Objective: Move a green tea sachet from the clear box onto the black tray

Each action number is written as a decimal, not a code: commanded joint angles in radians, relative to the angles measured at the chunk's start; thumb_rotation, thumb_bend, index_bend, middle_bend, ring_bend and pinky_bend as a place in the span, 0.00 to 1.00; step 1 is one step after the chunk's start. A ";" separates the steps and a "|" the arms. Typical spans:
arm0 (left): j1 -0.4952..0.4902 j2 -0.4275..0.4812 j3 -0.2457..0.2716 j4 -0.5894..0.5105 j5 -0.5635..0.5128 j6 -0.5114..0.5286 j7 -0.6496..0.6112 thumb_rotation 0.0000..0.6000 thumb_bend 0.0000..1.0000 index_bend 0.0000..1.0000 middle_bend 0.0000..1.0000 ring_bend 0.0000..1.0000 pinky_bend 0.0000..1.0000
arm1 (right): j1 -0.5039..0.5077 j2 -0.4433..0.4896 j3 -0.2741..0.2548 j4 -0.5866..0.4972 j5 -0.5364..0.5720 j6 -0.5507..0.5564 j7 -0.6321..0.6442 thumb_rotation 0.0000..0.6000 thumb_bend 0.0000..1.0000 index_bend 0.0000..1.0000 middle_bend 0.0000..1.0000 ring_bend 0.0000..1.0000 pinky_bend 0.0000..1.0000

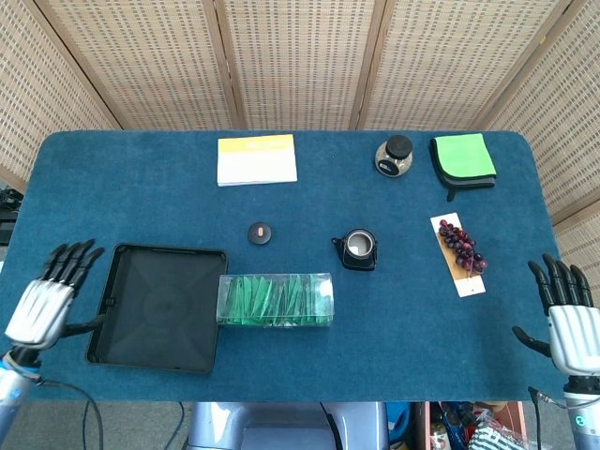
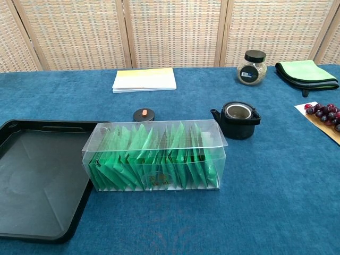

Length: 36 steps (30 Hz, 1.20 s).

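the clear box (image 1: 276,300) lies lengthwise left-to-right beside the black tray (image 1: 122,319), green tea sachets (image 2: 154,159) standing upright inside; left robot hand (image 1: 45,305) and right robot hand (image 1: 565,323) empty, fingers spread.

a notepad (image 1: 257,159), a glass jar (image 1: 394,157), a green cloth (image 1: 462,158), grapes (image 1: 462,247) on a board, a black teapot (image 1: 358,248), a small lid (image 1: 260,232).

Bright, even light fills both views; shadows are faint, focus sharp, with soft glare on the clear box (image 2: 154,154).
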 commanded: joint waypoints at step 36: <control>-0.565 -0.318 -0.045 0.120 0.066 -0.493 -0.149 1.00 0.10 0.00 0.00 0.00 0.00 | 0.027 -0.008 0.044 0.055 0.146 -0.111 0.016 1.00 0.00 0.00 0.00 0.00 0.00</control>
